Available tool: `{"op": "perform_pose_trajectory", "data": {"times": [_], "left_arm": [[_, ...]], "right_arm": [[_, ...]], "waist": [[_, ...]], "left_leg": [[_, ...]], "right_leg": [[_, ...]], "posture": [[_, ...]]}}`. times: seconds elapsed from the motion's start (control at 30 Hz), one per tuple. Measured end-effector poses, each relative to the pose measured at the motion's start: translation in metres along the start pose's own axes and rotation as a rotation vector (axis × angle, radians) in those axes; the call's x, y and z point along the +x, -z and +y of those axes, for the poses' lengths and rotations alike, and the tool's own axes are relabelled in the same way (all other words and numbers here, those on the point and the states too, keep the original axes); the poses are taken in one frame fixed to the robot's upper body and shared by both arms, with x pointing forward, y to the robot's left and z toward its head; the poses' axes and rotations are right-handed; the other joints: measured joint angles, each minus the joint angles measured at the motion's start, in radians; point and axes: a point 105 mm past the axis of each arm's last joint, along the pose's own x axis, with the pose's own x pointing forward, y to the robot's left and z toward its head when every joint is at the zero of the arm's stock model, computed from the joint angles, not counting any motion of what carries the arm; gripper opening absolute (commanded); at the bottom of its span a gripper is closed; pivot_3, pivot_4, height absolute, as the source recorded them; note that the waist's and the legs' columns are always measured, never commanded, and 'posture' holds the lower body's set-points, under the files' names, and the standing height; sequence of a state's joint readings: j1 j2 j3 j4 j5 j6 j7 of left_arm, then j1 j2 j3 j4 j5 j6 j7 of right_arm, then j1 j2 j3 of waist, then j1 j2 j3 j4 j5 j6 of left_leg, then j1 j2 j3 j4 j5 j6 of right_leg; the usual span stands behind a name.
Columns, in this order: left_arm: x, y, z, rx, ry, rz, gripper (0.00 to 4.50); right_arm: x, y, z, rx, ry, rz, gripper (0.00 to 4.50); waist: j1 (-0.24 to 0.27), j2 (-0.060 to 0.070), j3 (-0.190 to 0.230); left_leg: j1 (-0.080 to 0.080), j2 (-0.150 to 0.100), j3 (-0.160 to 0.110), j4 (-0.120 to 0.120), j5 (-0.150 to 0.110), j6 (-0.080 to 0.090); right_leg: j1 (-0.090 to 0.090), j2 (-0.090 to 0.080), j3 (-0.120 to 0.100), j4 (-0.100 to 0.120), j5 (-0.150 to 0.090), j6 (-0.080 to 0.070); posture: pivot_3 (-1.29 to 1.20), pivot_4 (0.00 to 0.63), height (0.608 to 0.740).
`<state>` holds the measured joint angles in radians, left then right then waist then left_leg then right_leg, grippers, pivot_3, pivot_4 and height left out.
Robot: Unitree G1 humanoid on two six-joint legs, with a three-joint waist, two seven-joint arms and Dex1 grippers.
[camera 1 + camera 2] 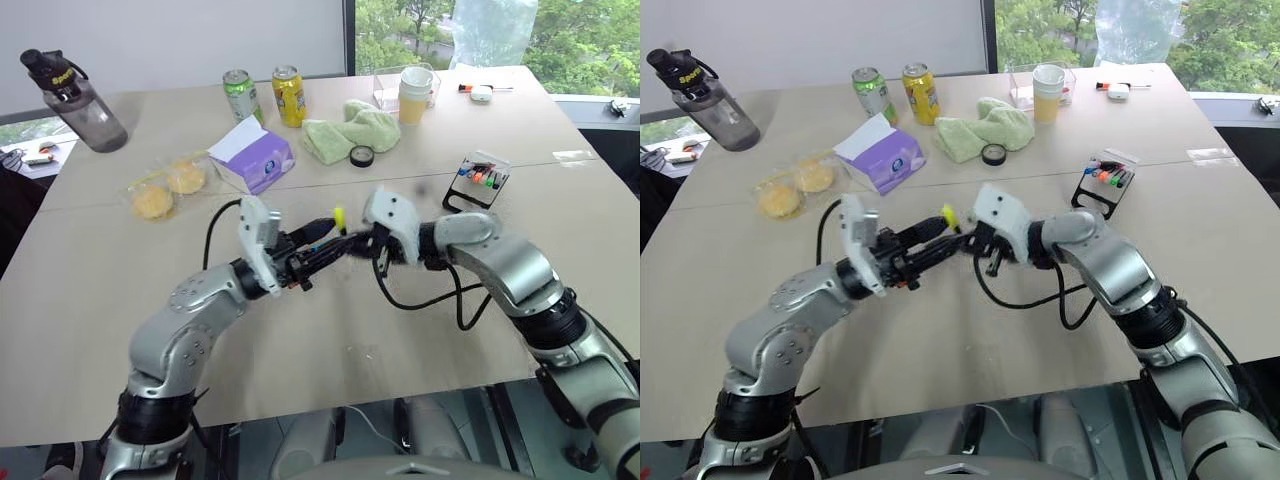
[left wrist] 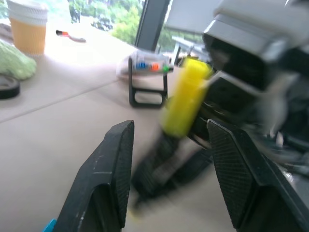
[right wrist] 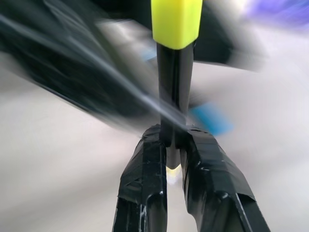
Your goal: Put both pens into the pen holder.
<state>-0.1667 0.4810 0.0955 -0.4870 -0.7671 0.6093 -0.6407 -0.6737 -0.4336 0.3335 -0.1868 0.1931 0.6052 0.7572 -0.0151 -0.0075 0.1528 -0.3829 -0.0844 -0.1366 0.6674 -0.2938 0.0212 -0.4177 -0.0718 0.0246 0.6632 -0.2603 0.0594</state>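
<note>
My right gripper (image 3: 173,145) is clamped on the black barrel of the slim yellow-capped marker pen (image 3: 175,72), holding it up above the beige table (image 1: 330,350). My left gripper (image 2: 169,159) stands open, its two black fingers either side of that pen without pinching it. The small black-framed pen holder (image 1: 478,178) with its clear top stands on the table beyond my right arm.

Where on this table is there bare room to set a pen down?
Bare table lies below both arms, and right of the pen holder toward the edge. The far side is crowded: water bottle, cans, tissue box, green cloth, cup.
</note>
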Motion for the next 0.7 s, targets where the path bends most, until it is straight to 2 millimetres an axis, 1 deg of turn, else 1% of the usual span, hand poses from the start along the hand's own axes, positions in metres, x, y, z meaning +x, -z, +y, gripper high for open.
{"op": "perform_pose_trajectory", "data": {"times": [0.03, 0.13, 0.17, 0.23, 0.37, 0.43, 0.5, 0.63, 0.7], "left_arm": [[-0.005, 0.004, 0.002, -0.003, -0.024, 0.016, 2.53], [-0.01, 0.011, 0.005, -0.009, -0.064, 0.039, 2.53], [-0.011, 0.012, 0.004, -0.008, -0.072, 0.042, 2.53], [-0.01, 0.01, 0.002, 0.018, -0.079, 0.043, 2.53], [-0.002, 0.005, -0.008, 0.105, -0.069, 0.056, 2.53], [-0.002, 0.005, -0.008, 0.157, -0.073, 0.088, 2.53], [-0.002, 0.005, -0.008, 0.187, -0.078, 0.101, 2.53], [-0.002, 0.002, -0.008, 0.204, -0.089, 0.1, 2.53], [-0.002, 0.0, -0.01, 0.217, -0.086, 0.096, 2.53]], "right_arm": [[-0.01, 0.0, -0.017, -0.031, 0.096, -0.029, 0.0], [-0.032, -0.001, -0.042, -0.15, 0.25, -0.056, 0.0], [-0.041, 0.0, -0.049, -0.212, 0.297, -0.052, 0.0], [-0.051, 0.002, -0.056, -0.307, 0.361, -0.048, 0.0], [-0.075, 0.0, -0.08, -0.455, 0.531, -0.039, 0.0], [-0.085, -0.001, -0.089, -0.507, 0.596, -0.037, 0.0], [-0.093, 0.002, -0.094, -0.554, 0.637, -0.022, 0.0], [-0.101, 0.016, -0.095, -0.583, 0.672, 0.008, 0.0], [-0.103, 0.02, -0.095, -0.578, 0.678, 0.013, 0.0]], "waist": [[0.001, 0.0, 0.0], [0.003, 0.0, 0.0], [0.003, 0.0, 0.0], [0.002, 0.0, 0.0], [0.0, 0.0, 0.0], [0.0, 0.0, 0.0], [0.001, 0.0, 0.0], [0.002, 0.0, 0.0], [0.0, 0.0, 0.0]], "left_leg": [[0.0, 0.0, 0.0, 0.0, 0.0, 0.0], [0.0, 0.0, 0.0, 0.0, 0.0, 0.0], [0.0, 0.0, 0.001, 0.0, 0.0, 0.0], [0.0, 0.0, 0.001, 0.0, 0.0, 0.0], [0.001, 0.0, 0.003, 0.0, 0.0, 0.0], [0.002, 0.001, 0.003, 0.0, 0.0, 0.0], [0.001, 0.001, 0.003, 0.0, 0.0, 0.0], [0.001, 0.001, 0.004, 0.0, 0.0, 0.0], [0.002, 0.001, 0.004, 0.0, 0.0, 0.0]], "right_leg": [[0.0, 0.0, 0.0, 0.0, 0.0, 0.0], [0.0, 0.0, -0.001, 0.0, 0.0, 0.0], [0.0, 0.0, -0.001, 0.0, 0.0, 0.0], [0.0, 0.0, -0.001, 0.001, 0.0, 0.0], [0.0, 0.001, 0.0, 0.001, 0.0, 0.0], [0.0, 0.001, 0.001, 0.001, 0.0, 0.0], [0.0, 0.001, 0.001, 0.001, 0.0, 0.0], [0.0, 0.001, 0.001, 0.001, 0.0, 0.0], [0.0, 0.001, 0.002, 0.001, 0.0, 0.0]], "posture": [[0.0, 0.15, 0.74], [0.0, 0.15, 0.74], [0.0, 0.15, 0.74], [0.0, 0.15, 0.74], [0.0, 0.15, 0.74], [0.0, 0.15, 0.74], [0.0, 0.15, 0.74], [0.0, 0.15, 0.74], [0.0, 0.15, 0.74]]}}
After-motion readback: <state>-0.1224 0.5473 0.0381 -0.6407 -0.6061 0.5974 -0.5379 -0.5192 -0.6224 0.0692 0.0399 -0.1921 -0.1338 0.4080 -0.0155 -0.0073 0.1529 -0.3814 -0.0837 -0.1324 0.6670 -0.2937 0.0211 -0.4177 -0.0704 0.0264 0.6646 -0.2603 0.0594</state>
